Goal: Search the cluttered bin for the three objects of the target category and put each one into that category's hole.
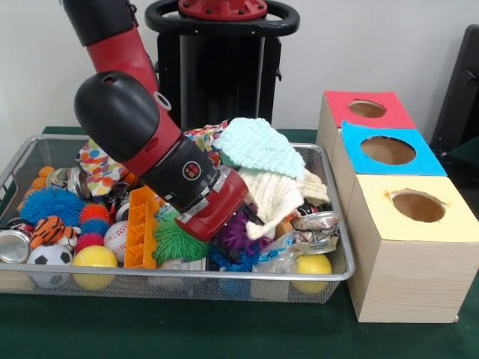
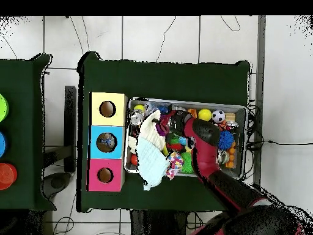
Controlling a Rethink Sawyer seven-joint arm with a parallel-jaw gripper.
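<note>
A can lies on its side at the near left corner of the cluttered bin; another sits near the right wall. Probably light, rigid and slick, they are best pinched across the body. The end effector is buried under knitted cloths; its opening cannot be told.

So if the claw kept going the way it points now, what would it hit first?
Probably the cream knitted cloth, with the purple spiky toy right beneath it. The claw angles down into the bin there; its tip is buried, so depth is unclear.
</note>
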